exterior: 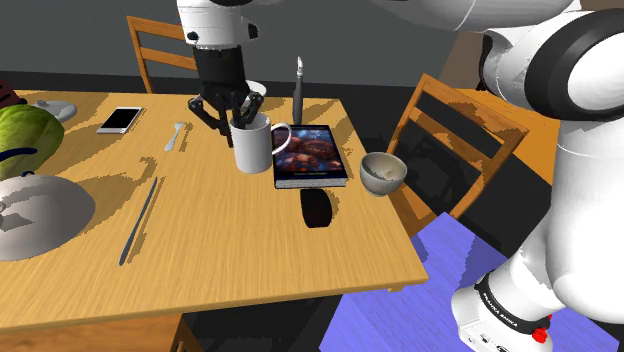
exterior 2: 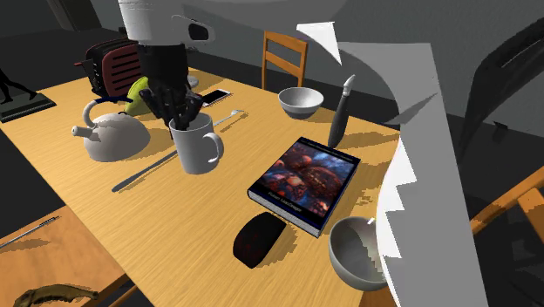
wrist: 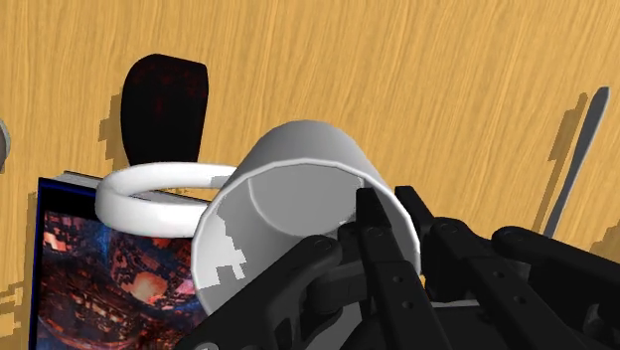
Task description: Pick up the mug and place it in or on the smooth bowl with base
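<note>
A white mug point(exterior: 252, 145) point(exterior 2: 197, 145) point(wrist: 298, 169) stands beside a book on the wooden table point(exterior: 230, 260); whether its base touches the wood I cannot tell. My black gripper point(exterior: 236, 118) point(exterior 2: 181, 115) point(wrist: 360, 227) comes down from above and is shut on the mug's rim, one finger inside and one outside the wall. The handle point(wrist: 159, 194) points toward the book. One pale footed bowl point(exterior: 383, 172) point(exterior 2: 356, 251) sits near the table edge past the book. Another bowl point(exterior: 257, 90) point(exterior 2: 299, 101) sits behind the gripper.
A picture book point(exterior: 310, 156) point(exterior 2: 305, 181) and a dark mouse point(exterior: 318, 208) point(exterior 2: 259, 238) lie next to the mug. A kettle point(exterior 2: 112, 135), long utensil point(exterior: 138, 220), spoon point(exterior: 176, 135), phone point(exterior: 120, 119), toaster point(exterior 2: 118, 65) and upright knife point(exterior 2: 340, 113) share the table. Chairs point(exterior: 455, 140) ring it.
</note>
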`<state>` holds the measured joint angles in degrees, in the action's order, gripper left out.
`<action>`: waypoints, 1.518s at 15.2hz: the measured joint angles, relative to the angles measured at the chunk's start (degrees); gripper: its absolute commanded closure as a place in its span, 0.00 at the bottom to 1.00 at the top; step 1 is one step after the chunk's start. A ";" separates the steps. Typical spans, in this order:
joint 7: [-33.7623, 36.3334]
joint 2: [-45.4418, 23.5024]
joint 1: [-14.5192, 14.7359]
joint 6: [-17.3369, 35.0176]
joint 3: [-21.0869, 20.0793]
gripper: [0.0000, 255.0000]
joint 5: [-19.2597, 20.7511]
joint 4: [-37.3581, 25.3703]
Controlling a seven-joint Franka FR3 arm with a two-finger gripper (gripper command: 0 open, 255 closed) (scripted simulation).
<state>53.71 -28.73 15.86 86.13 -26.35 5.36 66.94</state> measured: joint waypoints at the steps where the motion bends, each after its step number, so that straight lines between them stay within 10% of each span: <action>1: -0.96 2.14 -1.42 0.74 -0.05 1.00 -0.73 2.85; 9: -11.00 20.61 -11.57 6.67 1.42 1.00 -7.46 26.58; 23: -31.39 42.41 -20.61 6.97 11.54 1.00 -11.25 48.92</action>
<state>22.32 13.68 -4.75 93.10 -14.82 -5.90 115.86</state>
